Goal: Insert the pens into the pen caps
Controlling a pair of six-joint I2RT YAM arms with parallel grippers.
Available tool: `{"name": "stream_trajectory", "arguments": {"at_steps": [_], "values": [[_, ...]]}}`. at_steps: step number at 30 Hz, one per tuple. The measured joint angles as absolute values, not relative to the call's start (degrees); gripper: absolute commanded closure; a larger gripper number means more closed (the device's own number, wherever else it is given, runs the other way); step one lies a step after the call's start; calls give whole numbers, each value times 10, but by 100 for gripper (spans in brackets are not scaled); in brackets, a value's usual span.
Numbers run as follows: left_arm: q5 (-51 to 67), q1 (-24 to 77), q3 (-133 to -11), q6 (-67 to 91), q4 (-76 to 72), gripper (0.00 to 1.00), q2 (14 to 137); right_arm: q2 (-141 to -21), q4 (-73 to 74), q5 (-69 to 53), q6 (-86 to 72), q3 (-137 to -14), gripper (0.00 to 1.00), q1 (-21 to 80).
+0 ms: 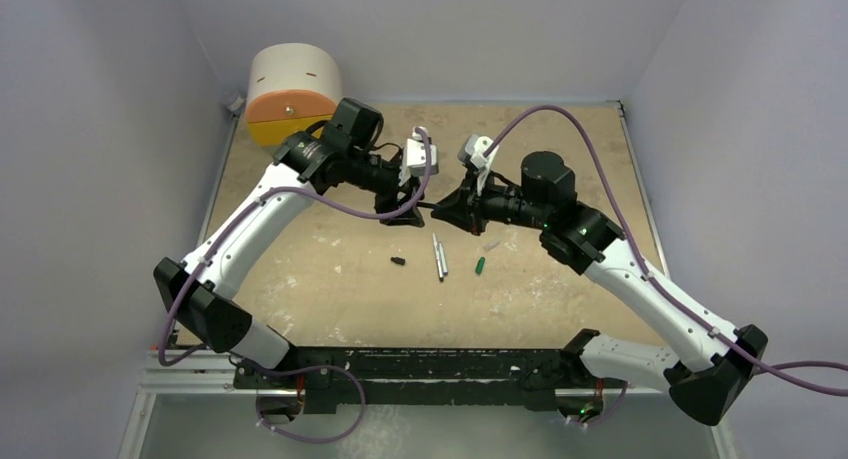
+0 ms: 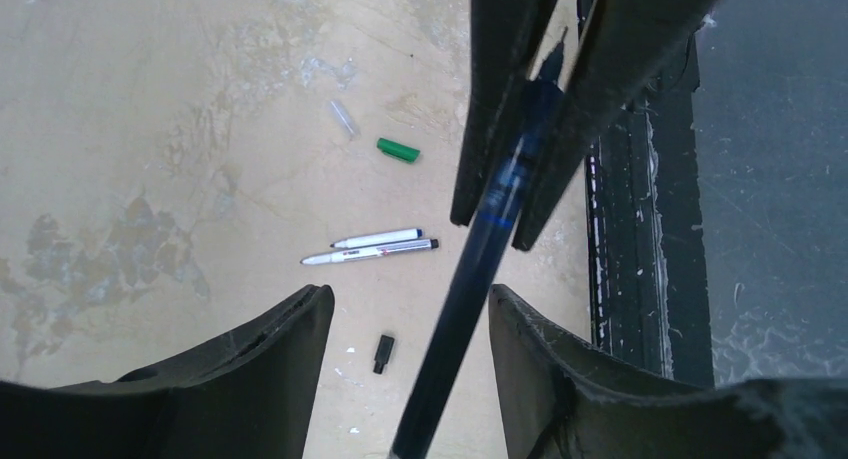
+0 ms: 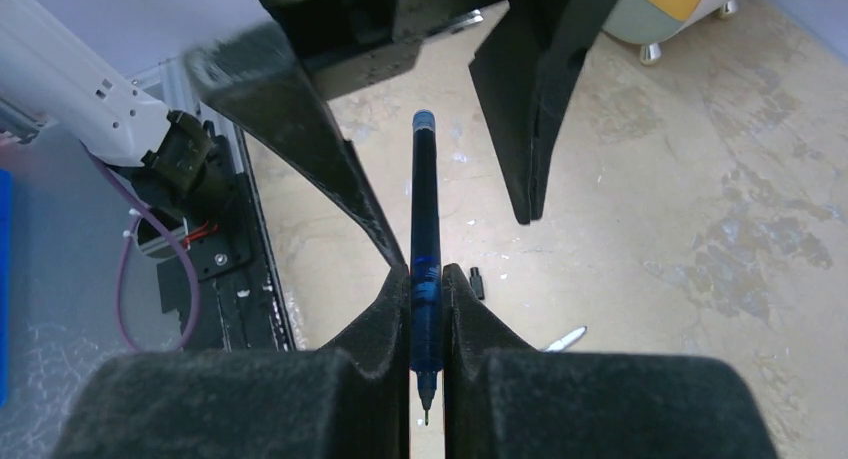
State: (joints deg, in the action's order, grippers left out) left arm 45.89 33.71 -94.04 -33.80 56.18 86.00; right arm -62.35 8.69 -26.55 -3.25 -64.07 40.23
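Where the two arms meet above the middle of the worktop (image 1: 320,299), the right gripper (image 3: 426,279) has its jaws pressed onto a dark blue pen (image 3: 424,199). It pinches the barrel close to the writing end, and the bare nib pokes out behind the fingers toward that wrist's camera. The pen's other end reaches in between the fingers of the left gripper (image 2: 408,297), whose jaws stand spread wide on either side of the barrel. Whether either pad touches it I cannot tell.

Three pens in all: the held one, and two more pens (image 1: 439,256) lying side by side on the worktop, just nearer than the grippers and about midway between the left and right edges.

Three caps, all loose on the worktop and none on a pen. The black cap (image 1: 398,262) lies to the left of the lying pair, the green cap (image 1: 480,265) to their right, and the pale cap (image 1: 491,247) just beyond the green one, toward the far edge.

Only the top view takes in both arms and the round white-and-orange container (image 1: 292,94) at the far left corner. The left wrist view shows all three caps and the pair's light barrels, one with a dark end. The right wrist view shows only the black cap and the pale end of one lying pen — but like the left one, it shows the nib clearly.
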Motion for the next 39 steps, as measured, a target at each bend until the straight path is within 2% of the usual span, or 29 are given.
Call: {"name": "stream_trajectory", "arguments": {"at_steps": [5, 8, 9, 13, 14, 17, 18, 21, 25, 27, 33, 38, 39], "values": [[461, 346, -941, -332, 556, 63, 888, -633, 87, -268, -32, -641, 100, 402], [462, 350, -941, -328, 556, 94, 893, -636, 88, -265, -30, -641, 100, 402], [464, 351, -941, -329, 557, 100, 893, -636, 87, -265, -29, -641, 100, 401], [484, 354, -941, -358, 574, 100, 888, -636, 91, -276, -27, -644, 100, 396], [485, 354, -941, -359, 574, 100, 887, -636, 91, -277, -27, -645, 92, 396], [488, 354, -940, -358, 572, 100, 884, -636, 86, -276, -30, -646, 54, 397], [489, 354, -940, -356, 572, 100, 884, -636, 83, -272, -35, -646, 46, 397], [489, 354, -940, -333, 551, 100, 884, -630, 57, -231, -46, -639, 35, 401], [487, 354, -913, -272, 484, 100, 873, -567, 16, -167, -63, -601, 32, 402], [482, 354, -864, -209, 404, 100, 851, -512, -24, -131, -79, -570, 32, 402], [435, 355, -696, 43, 66, 100, 773, -359, -186, -46, -159, -454, 37, 402], [402, 373, -645, 200, -176, 100, 761, -374, -279, -40, -216, -415, 43, 402], [400, 380, -639, 220, -209, 100, 759, -385, -287, -42, -223, -413, 47, 402]]}}
